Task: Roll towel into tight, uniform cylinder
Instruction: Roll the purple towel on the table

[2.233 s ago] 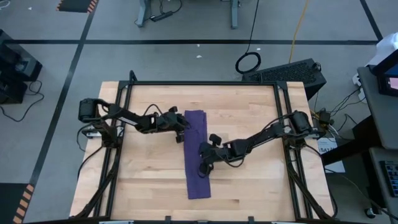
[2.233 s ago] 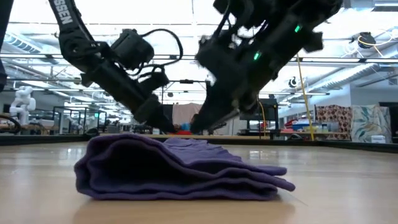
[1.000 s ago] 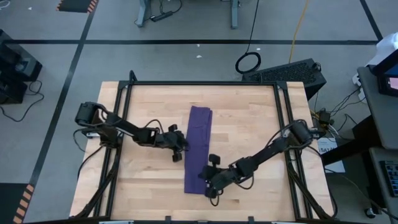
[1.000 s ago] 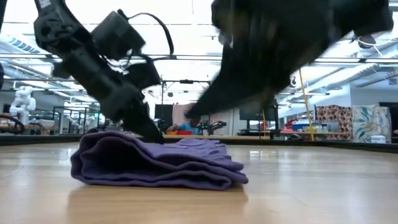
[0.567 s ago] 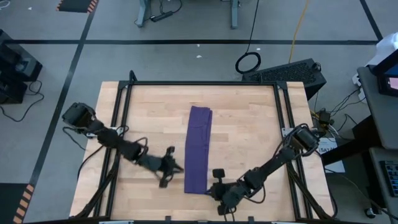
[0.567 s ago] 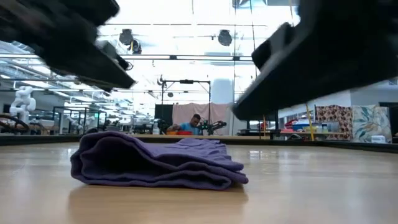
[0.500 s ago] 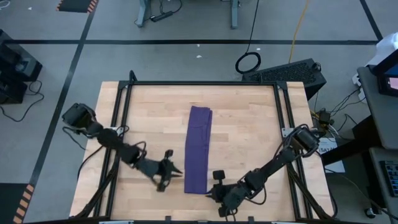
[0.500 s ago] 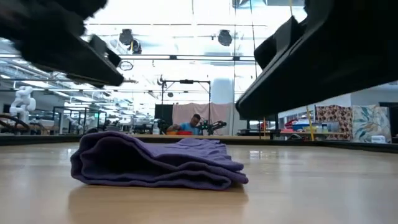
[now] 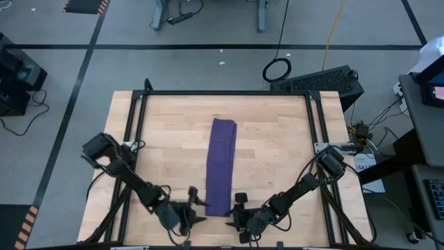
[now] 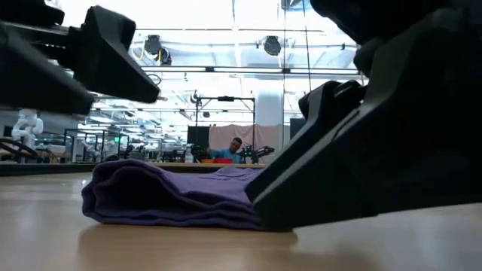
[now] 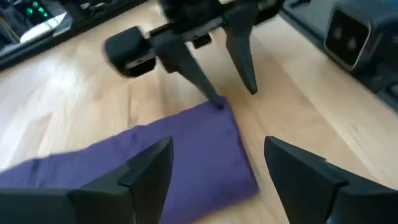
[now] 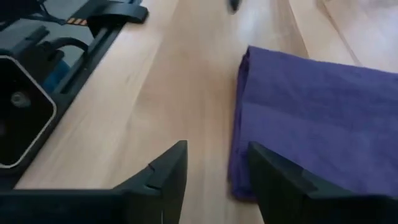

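My left gripper (image 9: 192, 210) and right gripper (image 9: 238, 214) sit low at the towel's (image 9: 221, 167) near end, one on each side of it, both with fingers spread and holding nothing. The towel lies ahead of me as a long folded strip, not yet rolled. I judge this is the start of the roll: next I must pinch that end's corners evenly and turn them over. The wooden table (image 9: 277, 139) is bare around it; a workshop shows beyond.
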{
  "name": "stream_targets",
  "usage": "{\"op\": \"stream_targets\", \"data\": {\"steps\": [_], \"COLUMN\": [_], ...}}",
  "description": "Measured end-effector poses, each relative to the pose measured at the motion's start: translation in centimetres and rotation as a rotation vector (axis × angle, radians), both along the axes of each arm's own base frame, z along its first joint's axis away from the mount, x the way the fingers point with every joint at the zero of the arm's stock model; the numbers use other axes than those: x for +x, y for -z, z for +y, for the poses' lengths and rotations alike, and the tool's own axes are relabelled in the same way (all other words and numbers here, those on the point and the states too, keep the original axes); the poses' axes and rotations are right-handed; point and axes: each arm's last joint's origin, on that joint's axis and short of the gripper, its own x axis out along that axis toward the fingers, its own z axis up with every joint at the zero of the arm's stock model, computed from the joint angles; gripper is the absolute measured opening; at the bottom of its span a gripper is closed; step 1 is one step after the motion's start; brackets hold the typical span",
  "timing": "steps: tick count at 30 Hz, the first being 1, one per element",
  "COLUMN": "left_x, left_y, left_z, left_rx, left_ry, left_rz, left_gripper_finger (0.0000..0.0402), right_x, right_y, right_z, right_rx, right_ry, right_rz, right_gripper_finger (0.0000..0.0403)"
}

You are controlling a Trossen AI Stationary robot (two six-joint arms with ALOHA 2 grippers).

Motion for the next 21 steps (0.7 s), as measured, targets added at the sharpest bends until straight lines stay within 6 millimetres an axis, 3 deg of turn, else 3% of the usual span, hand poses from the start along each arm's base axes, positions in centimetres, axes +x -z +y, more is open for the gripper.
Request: {"op": "stream_targets", "data": {"steps": [7,15,21], "left_x": [1.4,1.2,1.6], "left_y": [0.4,0.2,0.2], "left_z": [-2.3,-2.5,-2.2], "left_rx": [0.208,0.370,0.468], "left_ry": [0.075,0.166,0.237], "left_rz": [0.182,0.238,0.224], "left_gripper_finger": [0.0260,0.0255,0.0218], "right_x": [-0.3,-0.4,-0.4], "right_y": [0.1,0.1,0.1], "right_z": [0.3,0.4,0.4], "right_rx": [0.009,0.016,0.017], "right_ry": [-0.001,-0.005,-0.007], "right_rz": [0.008,0.012,0.013], "right_gripper_finger": [0.0162,0.0162,0.0161]}}
